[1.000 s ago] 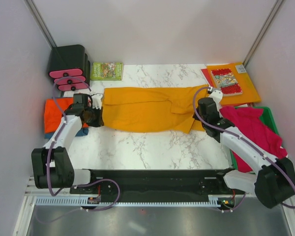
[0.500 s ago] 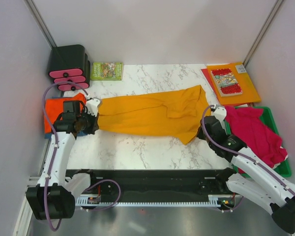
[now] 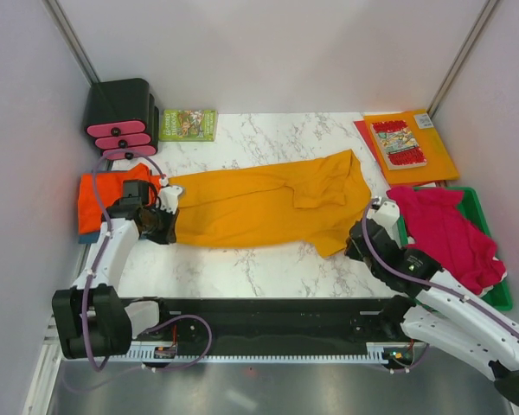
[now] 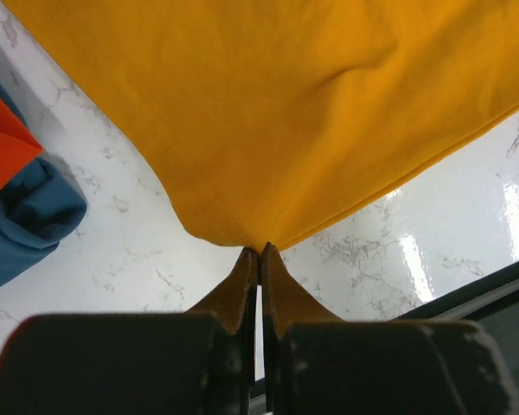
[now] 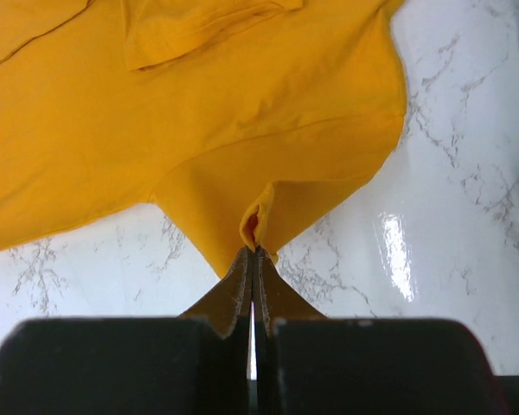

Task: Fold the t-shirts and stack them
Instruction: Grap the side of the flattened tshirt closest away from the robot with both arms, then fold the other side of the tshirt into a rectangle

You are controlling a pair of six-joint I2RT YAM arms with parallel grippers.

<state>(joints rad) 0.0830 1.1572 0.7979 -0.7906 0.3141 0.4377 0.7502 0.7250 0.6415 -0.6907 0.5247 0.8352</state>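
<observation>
The mustard t-shirt [image 3: 268, 203] lies lengthways across the middle of the marble table [image 3: 242, 268], mostly flat, with one sleeve turned back on itself near its far right end and a few soft ridges running through the cloth. Its near edge is caught at both ends. The left gripper [image 4: 259, 252] is pinched tight on the near-left corner, the hem bunching into a small point between the jaws, and the right gripper [image 5: 253, 252] is clamped the same way on a puckered tip at the near-right corner. Holding both ends at once probably serves to keep the cloth taut, so the edge can be laid straight or carried over as a fold without sagging in the middle. From each grip the shirt fans away toward the back of the table. Just beyond the left gripper sits a folded red-orange t-shirt [image 3: 99, 194] resting on a blue t-shirt [image 4: 22, 216], likely the stack being built. To the right, crimson-pink t-shirts [image 3: 441, 229] are heaped in a green bin [image 3: 477, 206], apparently waiting, with an orange folder [image 3: 439, 160] and comic book [image 3: 398, 143] behind.
</observation>
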